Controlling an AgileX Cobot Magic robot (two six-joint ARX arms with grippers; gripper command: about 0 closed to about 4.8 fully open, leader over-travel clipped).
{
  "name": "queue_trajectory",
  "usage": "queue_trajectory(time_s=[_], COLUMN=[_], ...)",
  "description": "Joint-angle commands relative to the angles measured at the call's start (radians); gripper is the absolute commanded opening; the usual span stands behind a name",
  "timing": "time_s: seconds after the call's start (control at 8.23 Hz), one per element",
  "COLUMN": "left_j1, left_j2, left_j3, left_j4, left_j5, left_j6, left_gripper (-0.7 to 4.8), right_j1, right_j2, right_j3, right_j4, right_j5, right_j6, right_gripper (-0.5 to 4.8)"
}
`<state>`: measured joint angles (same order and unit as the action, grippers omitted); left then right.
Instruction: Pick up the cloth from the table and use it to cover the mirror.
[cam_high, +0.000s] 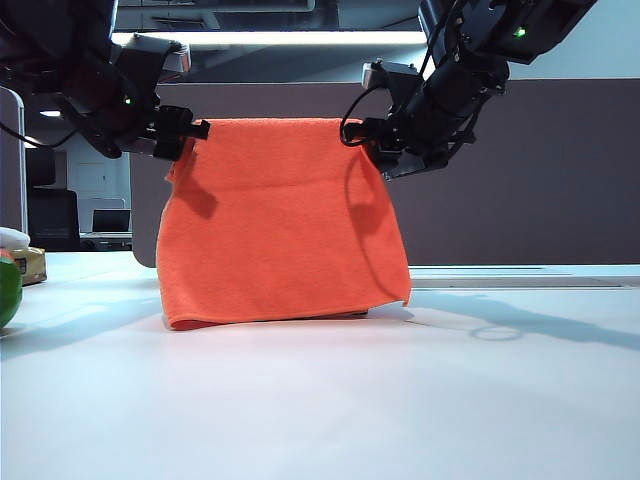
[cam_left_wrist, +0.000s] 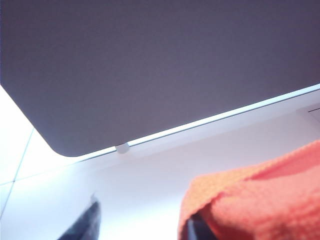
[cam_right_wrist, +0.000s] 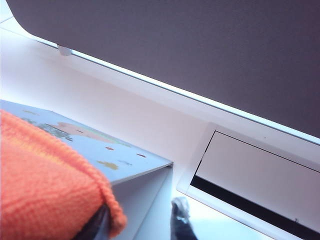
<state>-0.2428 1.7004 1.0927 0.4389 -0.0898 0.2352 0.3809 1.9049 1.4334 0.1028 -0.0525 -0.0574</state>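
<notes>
Draping over the upright mirror, the cloth (cam_high: 283, 225) hangs to the table (cam_high: 320, 400) between both grippers — the mirror itself is hidden in the exterior view. Left gripper (cam_high: 185, 135) sits at one upper corner of the cloth, right gripper (cam_high: 372, 140) at the other; jaw state is unreadable here.

Left wrist view: fingers (cam_left_wrist: 85, 225) stand apart, cloth (cam_left_wrist: 260, 200) beside one finger, ungripped.

Right wrist view: fingers (cam_right_wrist: 180, 220) are spread — cloth (cam_right_wrist: 50, 185) lies over the mirror (cam_right_wrist: 115, 157) edge just beside them.
</notes>
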Motion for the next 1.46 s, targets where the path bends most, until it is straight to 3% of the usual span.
queue_trajectory(time_s=[0.12,0.36,0.61,0.73,1.21,1.46], left_j1=[0.003,0.014,0.016,0.016,0.016,0.016], left_j2=[-0.001,-0.002,-0.002,-0.002,-0.005,-0.019], left_j3=[0.005,0.005,0.005,0.005,0.005,0.004], left_j4=[-0.036,-0.079,-0.087,-0.087,-0.087,-0.093], left_j5=[-0.114,-0.200,-0.209,-0.209,-0.212,-0.269], left_j6=[0.032,0.045,0.045,0.042,0.042,0.042], left_gripper=[2.20,2.20,2.14,2.09,2.05,1.89], right_j1=[0.001,0.001,0.002,0.007,0.006,0.006], right_j2=[-0.005,-0.011,-0.037,-0.097,-0.158,-0.177], right_j3=[0.002,0.002,0.002,0.002,0.002,0.003], right_j4=[-0.024,-0.027,-0.054,-0.053,-0.047,-0.053], right_j5=[0.055,0.180,0.185,0.181,0.181,0.182], right_j6=[-0.003,-0.002,-0.002,-0.003,-0.003,-0.003], right_gripper=[1.54,1.54,1.77,2.35,2.35,2.34])
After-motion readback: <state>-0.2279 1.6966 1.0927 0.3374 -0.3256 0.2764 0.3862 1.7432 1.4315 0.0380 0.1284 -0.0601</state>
